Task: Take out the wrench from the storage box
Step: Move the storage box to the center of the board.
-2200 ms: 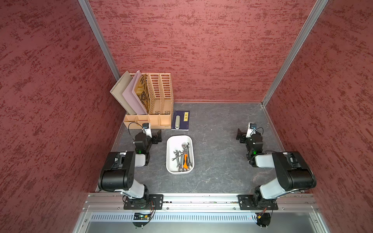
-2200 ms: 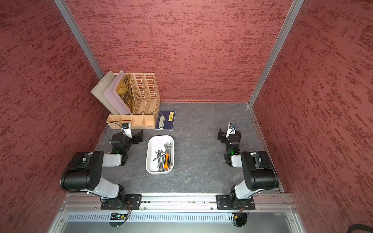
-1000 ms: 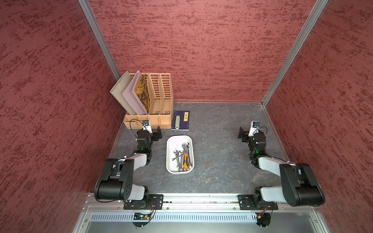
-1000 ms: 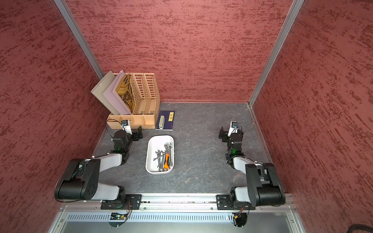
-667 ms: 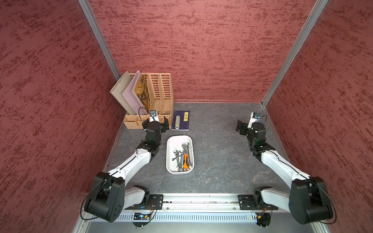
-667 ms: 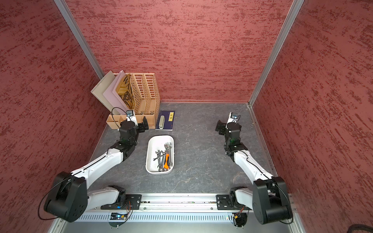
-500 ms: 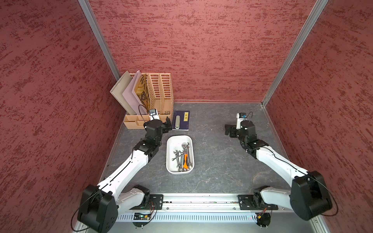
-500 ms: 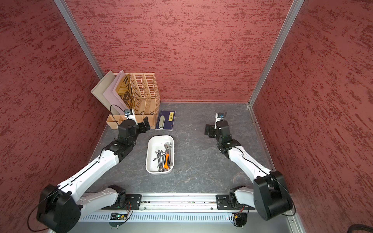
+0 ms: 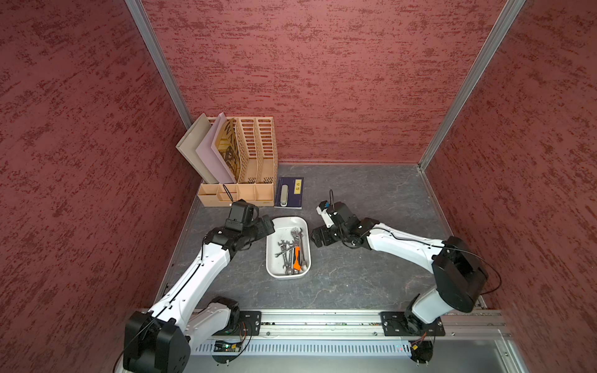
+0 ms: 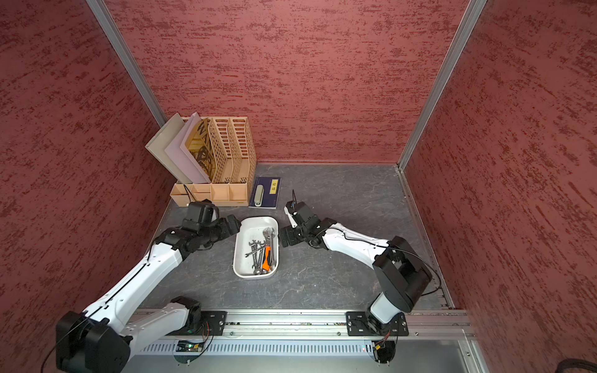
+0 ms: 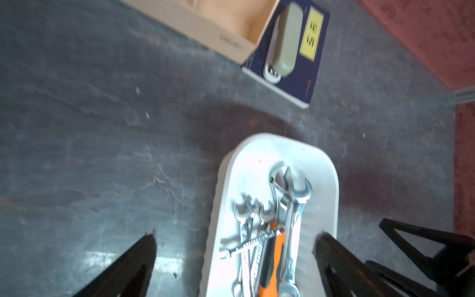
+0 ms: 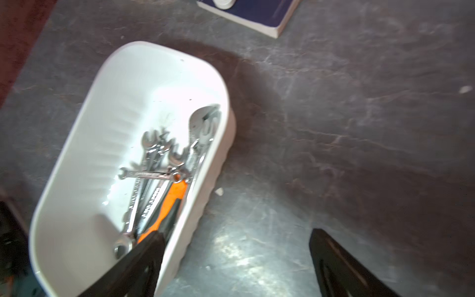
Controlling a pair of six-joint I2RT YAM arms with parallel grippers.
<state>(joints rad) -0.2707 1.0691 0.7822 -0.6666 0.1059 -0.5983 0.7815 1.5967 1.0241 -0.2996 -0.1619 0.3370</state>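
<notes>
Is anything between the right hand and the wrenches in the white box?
No lid: the storage box is open on top. Only its side wall lies between the right hand and the wrenches, which are piled with an orange-handled tool.

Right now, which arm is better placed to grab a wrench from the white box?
Probably left: the left hand, open, frames the wrenches; the right hand straddles the storage box wall.

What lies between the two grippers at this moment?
The storage box, wrenches inside, lies between the left gripper and right gripper; both top views show it.
</notes>
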